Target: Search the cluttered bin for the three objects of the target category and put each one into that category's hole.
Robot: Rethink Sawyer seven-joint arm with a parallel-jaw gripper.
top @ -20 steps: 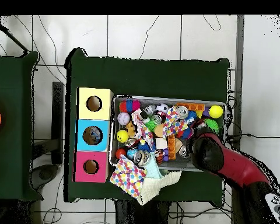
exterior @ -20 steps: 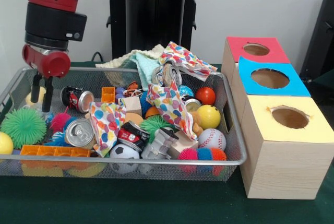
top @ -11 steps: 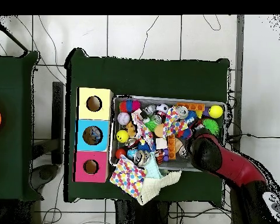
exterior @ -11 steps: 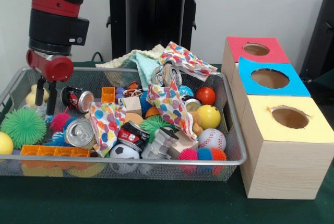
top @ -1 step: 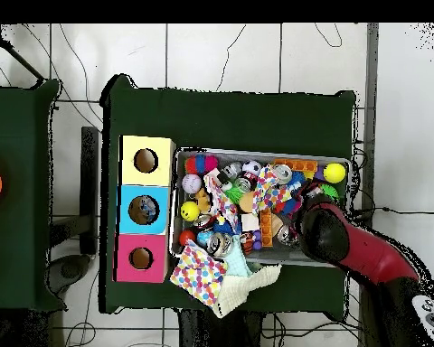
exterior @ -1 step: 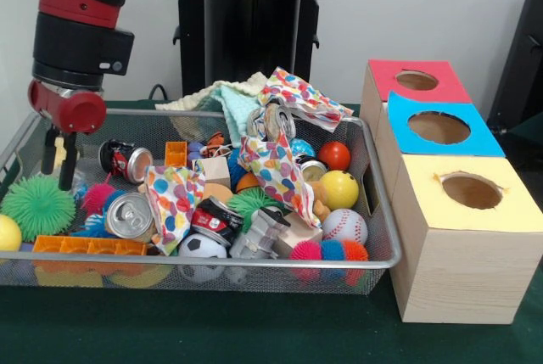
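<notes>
The wire bin (exterior @ -1 step: 254,260) is heaped with toys. Cans lie among them: a silver one (exterior @ -1 step: 129,215), a red and black one (exterior @ -1 step: 125,160) and another (exterior @ -1 step: 216,220) under spotted cloth. Balls include a yellow one (exterior @ -1 step: 339,188), a red one (exterior @ -1 step: 334,155) and a baseball (exterior @ -1 step: 344,226). My gripper (exterior @ -1 step: 57,173) hangs inside the bin's left end, above a green spiky ball (exterior @ -1 step: 38,207). Its fingers stand apart, with a pale yellow toy (exterior @ -1 step: 57,154) showing in the gap. From overhead, the arm (top @ -1 step: 347,248) hides the gripper.
Three boxes with round holes stand right of the bin: red (exterior @ -1 step: 386,84), blue (exterior @ -1 step: 488,135) and yellow (exterior @ -1 step: 458,237). Spotted cloths (exterior @ -1 step: 276,169) and a pale green one (exterior @ -1 step: 229,101) drape over the pile and the far rim. Orange bricks (exterior @ -1 step: 89,245) lie at the front left.
The gripper has shifted sideways, first a little right and now back left toward the bin's end wall, at about the same height. Nothing in the bin has moved.
</notes>
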